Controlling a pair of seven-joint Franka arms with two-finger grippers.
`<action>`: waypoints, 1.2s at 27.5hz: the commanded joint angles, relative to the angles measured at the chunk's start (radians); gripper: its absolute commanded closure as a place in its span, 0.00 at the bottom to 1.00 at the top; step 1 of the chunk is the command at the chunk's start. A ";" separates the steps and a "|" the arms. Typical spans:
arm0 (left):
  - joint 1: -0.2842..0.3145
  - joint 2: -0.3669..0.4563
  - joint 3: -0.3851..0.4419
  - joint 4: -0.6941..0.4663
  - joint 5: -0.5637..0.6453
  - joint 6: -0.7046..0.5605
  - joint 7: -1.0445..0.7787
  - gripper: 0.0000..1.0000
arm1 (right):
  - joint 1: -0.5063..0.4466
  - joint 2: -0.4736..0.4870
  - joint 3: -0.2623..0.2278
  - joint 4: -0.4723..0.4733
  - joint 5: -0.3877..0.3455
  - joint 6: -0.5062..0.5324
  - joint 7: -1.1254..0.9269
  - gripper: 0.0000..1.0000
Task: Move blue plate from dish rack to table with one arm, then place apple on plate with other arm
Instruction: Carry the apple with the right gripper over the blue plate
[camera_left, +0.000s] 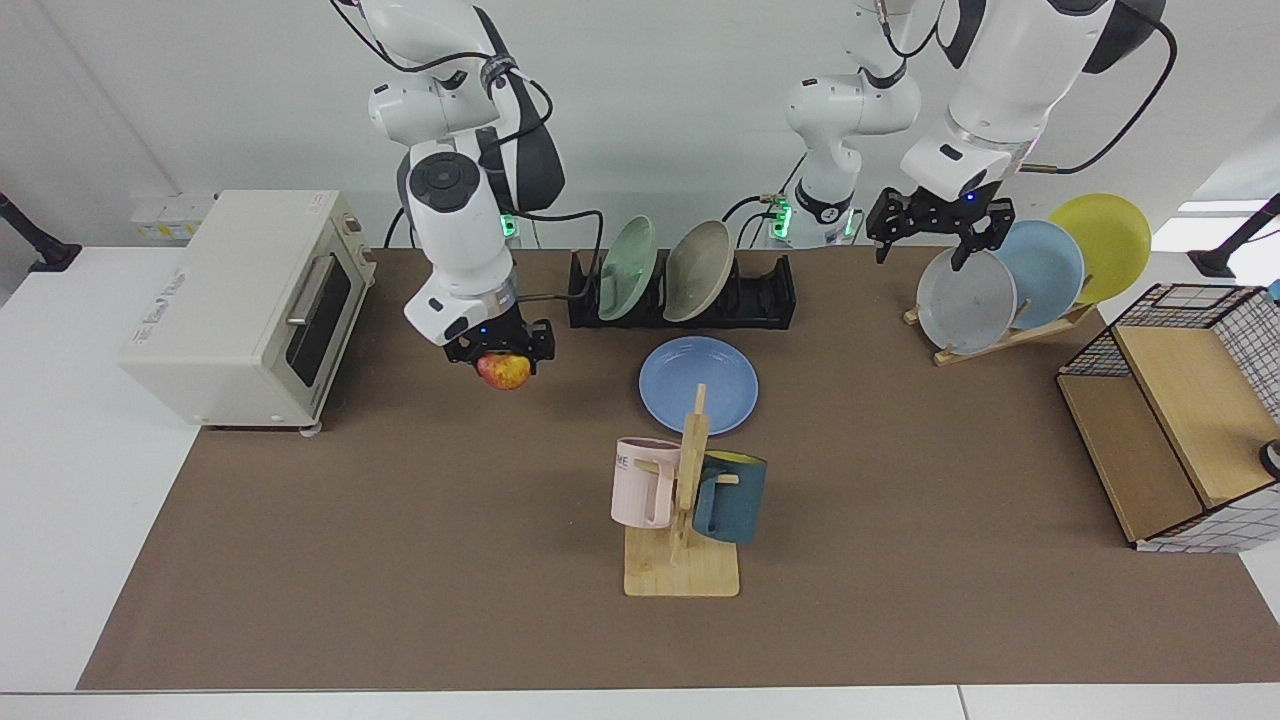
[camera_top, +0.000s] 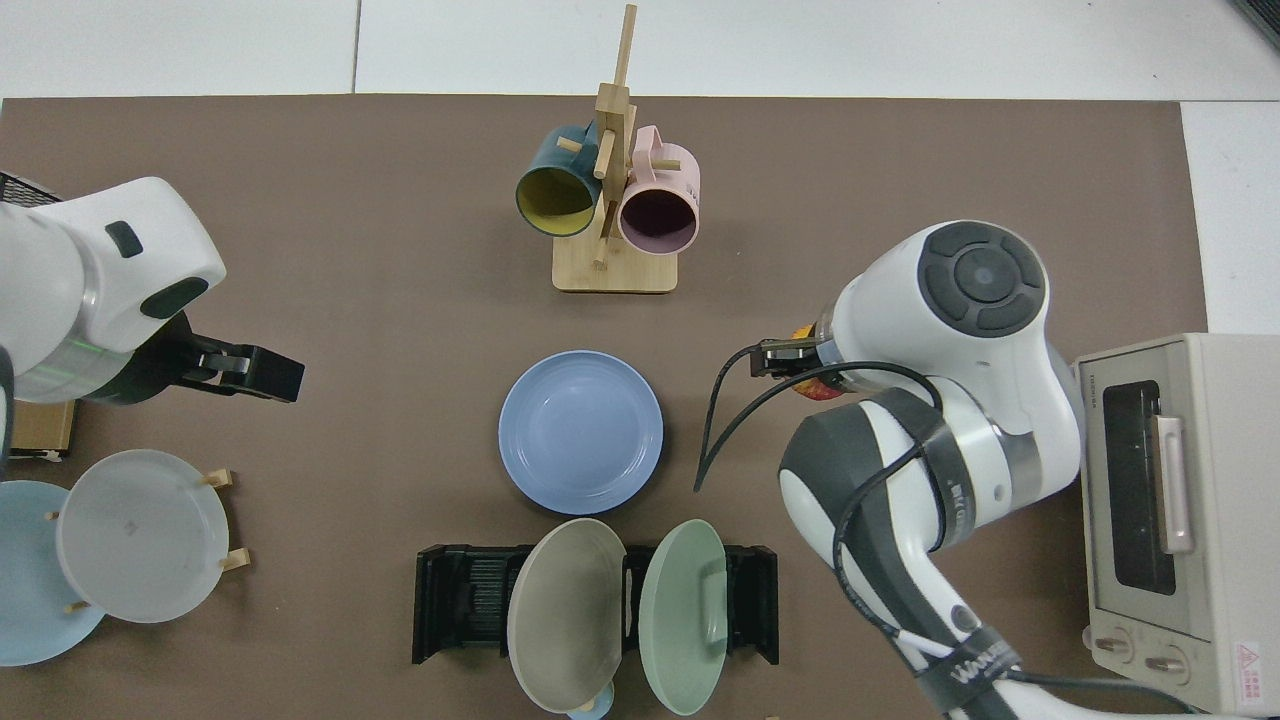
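Right gripper (camera_left: 501, 352) clamps downward, raised; left gripper (camera_left: 938, 227) waits spread, high

Bare table (camera_left: 580, 400) separates the right pincer (camera_left: 500, 358) from the blue plate (camera_left: 698, 384).

The pink mug (camera_left: 640, 483) on the wooden mug tree (camera_left: 690, 480) bears dark capital letters on its side; only "ME" shows in the facing view, the rest being cut off by the mug's curve. The toaster oven (camera_left: 230, 300) carries a small printed label on its pale casing, with grey print too fine to read; in the top view a red warning-triangle sticker (camera_top: 1245, 655) sits at its front corner beside the knobs, its wording illegible. The right arm (camera_top: 900, 480) wears a dark band with white capitals near the bottom edge of the top view; they look like "WANM", though this is uncertain.
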 joint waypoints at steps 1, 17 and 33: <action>-0.001 0.004 0.007 0.019 0.008 -0.015 0.000 0.00 | 0.066 0.032 -0.005 0.048 -0.017 -0.015 0.124 1.00; 0.010 0.002 0.019 0.020 -0.021 -0.009 -0.011 0.00 | 0.221 0.190 -0.005 0.177 -0.012 -0.001 0.416 1.00; 0.010 0.002 0.020 0.022 -0.021 -0.011 -0.066 0.00 | 0.310 0.347 -0.003 0.252 0.008 0.097 0.563 1.00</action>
